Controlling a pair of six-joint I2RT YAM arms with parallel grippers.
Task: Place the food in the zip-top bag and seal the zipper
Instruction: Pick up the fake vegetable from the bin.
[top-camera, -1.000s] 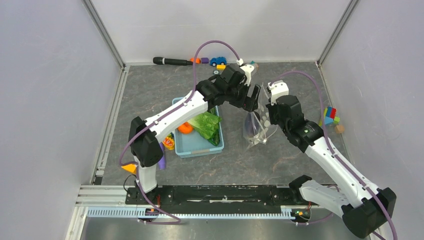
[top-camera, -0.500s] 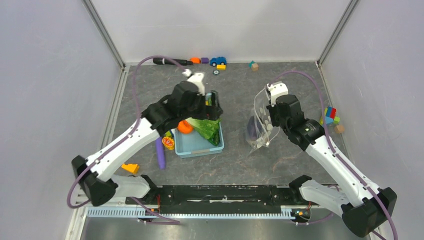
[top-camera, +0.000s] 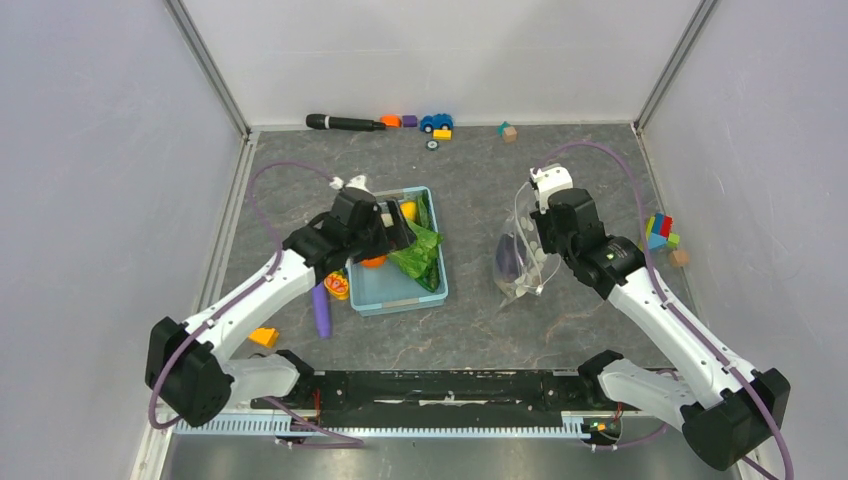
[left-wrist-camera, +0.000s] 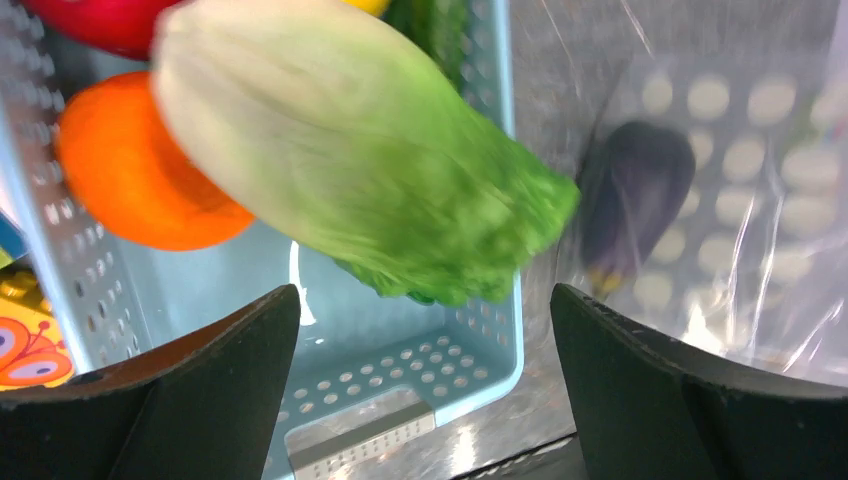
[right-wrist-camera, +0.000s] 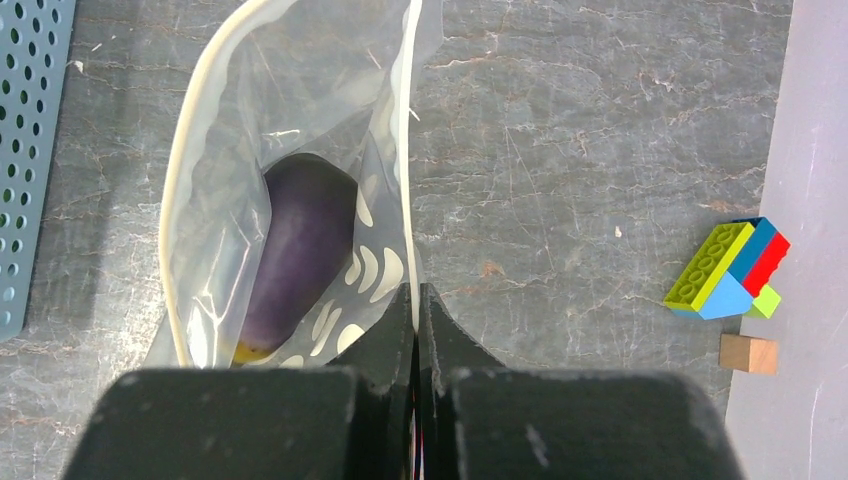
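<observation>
My left gripper (left-wrist-camera: 422, 300) hangs open over the light-blue basket (left-wrist-camera: 420, 370), nothing between its fingers. Below it lie the green lettuce (left-wrist-camera: 350, 170), an orange round piece (left-wrist-camera: 130, 180) and a red piece (left-wrist-camera: 100, 20). In the top view the left gripper (top-camera: 398, 230) is above the basket's (top-camera: 400, 300) far half. My right gripper (right-wrist-camera: 415, 295) is shut on the mouth edge of the dotted zip-top bag (right-wrist-camera: 300, 100), holding it up with the mouth open. The white zipper (right-wrist-camera: 190, 170) runs round the mouth. A purple eggplant (right-wrist-camera: 300, 250) lies inside the bag (top-camera: 515, 265).
A long purple rod (top-camera: 320, 310), an orange wedge (top-camera: 263, 337) and a yellow-red toy (top-camera: 338, 285) lie left of the basket. Coloured bricks (right-wrist-camera: 728, 270) and a wooden cube (right-wrist-camera: 748, 352) sit by the right wall. A black microphone (top-camera: 345, 123) and toy car (top-camera: 436, 122) line the back wall.
My left arm has swung left from the bag's mouth to above the basket, its jaws open. The right gripper has kept its hold on the bag, which sagged slightly.
</observation>
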